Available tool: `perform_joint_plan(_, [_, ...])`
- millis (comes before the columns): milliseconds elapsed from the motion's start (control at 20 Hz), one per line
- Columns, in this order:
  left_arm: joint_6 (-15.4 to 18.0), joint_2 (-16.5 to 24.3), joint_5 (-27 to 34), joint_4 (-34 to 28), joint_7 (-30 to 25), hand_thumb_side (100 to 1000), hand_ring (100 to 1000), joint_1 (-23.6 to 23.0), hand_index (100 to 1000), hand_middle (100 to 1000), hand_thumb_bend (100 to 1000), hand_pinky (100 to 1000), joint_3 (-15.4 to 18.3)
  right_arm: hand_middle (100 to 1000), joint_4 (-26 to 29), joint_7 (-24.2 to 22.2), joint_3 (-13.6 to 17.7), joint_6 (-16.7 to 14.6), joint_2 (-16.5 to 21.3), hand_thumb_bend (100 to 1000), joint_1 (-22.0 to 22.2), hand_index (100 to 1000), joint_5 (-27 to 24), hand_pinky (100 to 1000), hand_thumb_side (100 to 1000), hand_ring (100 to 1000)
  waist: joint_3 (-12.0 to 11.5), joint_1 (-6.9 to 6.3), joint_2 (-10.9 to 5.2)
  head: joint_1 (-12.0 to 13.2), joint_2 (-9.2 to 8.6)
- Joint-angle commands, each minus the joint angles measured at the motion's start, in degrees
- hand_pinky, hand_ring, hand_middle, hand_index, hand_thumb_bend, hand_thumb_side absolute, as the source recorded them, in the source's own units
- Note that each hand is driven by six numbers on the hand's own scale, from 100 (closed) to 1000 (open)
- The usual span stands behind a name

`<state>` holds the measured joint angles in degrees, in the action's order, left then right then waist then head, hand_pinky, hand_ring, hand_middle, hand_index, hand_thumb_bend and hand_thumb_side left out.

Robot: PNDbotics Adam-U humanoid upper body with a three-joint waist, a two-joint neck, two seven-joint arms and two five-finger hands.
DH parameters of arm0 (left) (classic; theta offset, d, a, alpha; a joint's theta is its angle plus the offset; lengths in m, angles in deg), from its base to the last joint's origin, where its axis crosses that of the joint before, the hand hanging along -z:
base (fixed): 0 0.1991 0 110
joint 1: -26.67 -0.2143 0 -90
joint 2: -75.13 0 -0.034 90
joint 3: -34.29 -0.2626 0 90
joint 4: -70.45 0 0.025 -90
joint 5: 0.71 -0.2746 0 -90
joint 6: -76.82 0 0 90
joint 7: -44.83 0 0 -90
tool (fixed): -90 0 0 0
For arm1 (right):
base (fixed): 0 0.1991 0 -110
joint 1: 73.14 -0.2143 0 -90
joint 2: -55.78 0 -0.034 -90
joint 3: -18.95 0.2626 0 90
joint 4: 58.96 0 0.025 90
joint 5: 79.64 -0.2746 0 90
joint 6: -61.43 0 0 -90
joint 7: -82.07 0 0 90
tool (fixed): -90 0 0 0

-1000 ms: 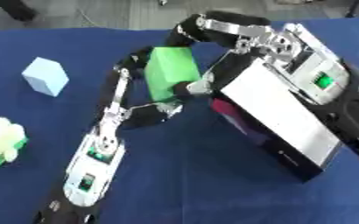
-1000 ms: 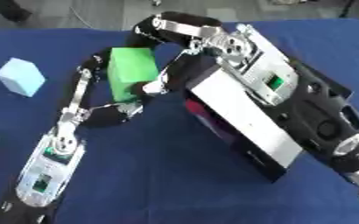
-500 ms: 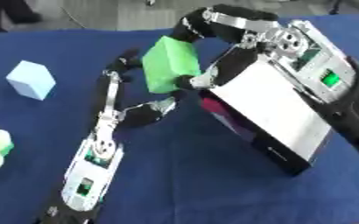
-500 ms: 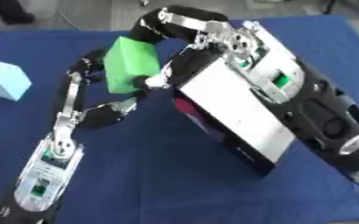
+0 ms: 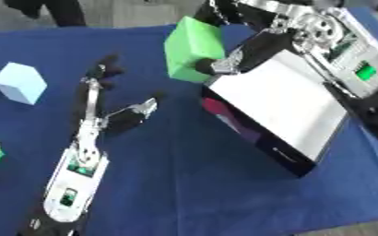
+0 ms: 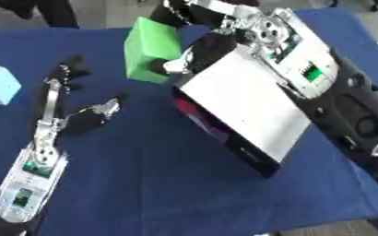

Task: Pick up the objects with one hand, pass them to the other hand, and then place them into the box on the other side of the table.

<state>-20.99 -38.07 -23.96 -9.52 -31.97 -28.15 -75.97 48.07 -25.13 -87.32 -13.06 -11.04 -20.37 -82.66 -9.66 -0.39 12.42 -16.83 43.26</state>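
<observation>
While the right hand is curling its fingers round the green block, lifted beside the box | left hand is lying open, apart | judgement: swing block over box mouth before releasing; mouth not visible.
</observation>
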Motion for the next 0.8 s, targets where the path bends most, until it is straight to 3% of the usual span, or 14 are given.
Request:
perform_joint_plan(50, [-0.2,1.1,0.5,-1.3,0.4,267,810,0.3,888,661,673,769,0.6,456,0.6,1.0,1.7,0.3,2.4,248,-0.1,610,-0.6,836,164,739,0.3,-0.45,-2.26,-0.8,0.6])
perform_joint_plan(800, [-1.2,4.2,0.8,-1.7,1.0,266,816,-1.4,887,670,667,774,1.7,460,-3.0,4.2,5.2,1.1,5.0,260,3.2,612,2.0,830,151,738,2.5,-1.08,-3.45,-2.1,0.79])
